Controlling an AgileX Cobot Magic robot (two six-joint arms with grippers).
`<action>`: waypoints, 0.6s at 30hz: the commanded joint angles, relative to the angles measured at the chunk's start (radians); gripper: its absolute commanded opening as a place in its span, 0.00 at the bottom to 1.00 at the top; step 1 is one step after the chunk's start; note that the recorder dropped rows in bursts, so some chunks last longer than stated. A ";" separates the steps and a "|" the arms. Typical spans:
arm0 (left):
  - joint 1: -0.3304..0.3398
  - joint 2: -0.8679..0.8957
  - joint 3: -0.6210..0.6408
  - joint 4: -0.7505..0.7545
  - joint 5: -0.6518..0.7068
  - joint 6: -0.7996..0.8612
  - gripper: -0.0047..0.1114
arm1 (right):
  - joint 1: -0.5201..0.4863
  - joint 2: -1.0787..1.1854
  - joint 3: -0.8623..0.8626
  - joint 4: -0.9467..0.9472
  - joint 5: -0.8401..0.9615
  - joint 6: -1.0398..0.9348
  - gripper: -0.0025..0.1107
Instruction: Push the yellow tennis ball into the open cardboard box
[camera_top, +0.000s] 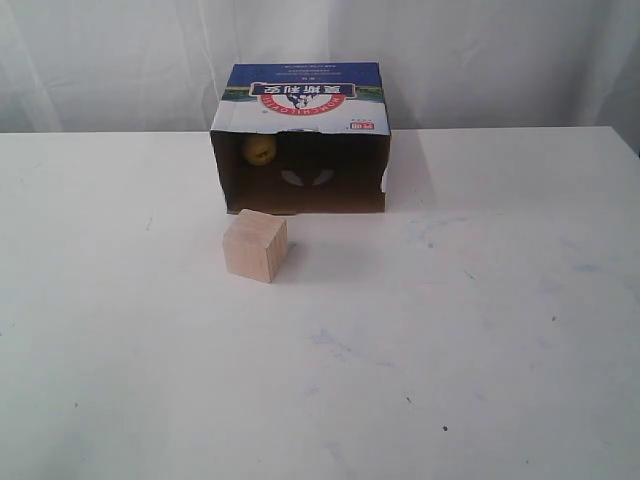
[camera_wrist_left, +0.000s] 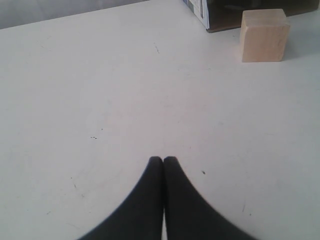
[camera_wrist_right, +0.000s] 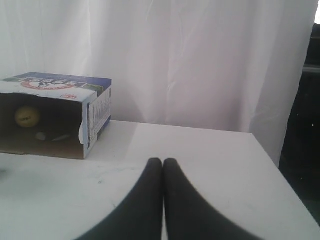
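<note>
The yellow tennis ball (camera_top: 258, 149) lies inside the open cardboard box (camera_top: 300, 95), at the back left of its dark interior; the right wrist view also shows the ball (camera_wrist_right: 27, 116) within the box (camera_wrist_right: 95, 112). The box stands at the back of the white table, its open side facing the front. My left gripper (camera_wrist_left: 163, 160) is shut with nothing in it, over bare table well away from the box corner (camera_wrist_left: 200, 12). My right gripper (camera_wrist_right: 162, 162) is shut and empty too, off to the box's right. Neither gripper appears in the exterior view.
A pale wooden cube (camera_top: 255, 245) stands on the table just in front of the box's left half, and the same cube (camera_wrist_left: 264, 35) shows in the left wrist view. A white curtain hangs behind the table (camera_top: 480, 330). The table's right edge (camera_wrist_right: 272, 165) drops off near my right gripper.
</note>
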 joint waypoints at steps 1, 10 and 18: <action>0.003 -0.005 0.004 -0.004 -0.001 -0.007 0.04 | -0.003 -0.006 0.004 0.142 -0.004 -0.165 0.02; 0.003 -0.005 0.004 -0.004 -0.001 -0.007 0.04 | -0.003 -0.006 0.004 0.232 0.071 -0.224 0.02; 0.003 -0.005 0.004 -0.004 -0.001 -0.007 0.04 | -0.003 -0.006 0.004 0.235 0.183 -0.221 0.02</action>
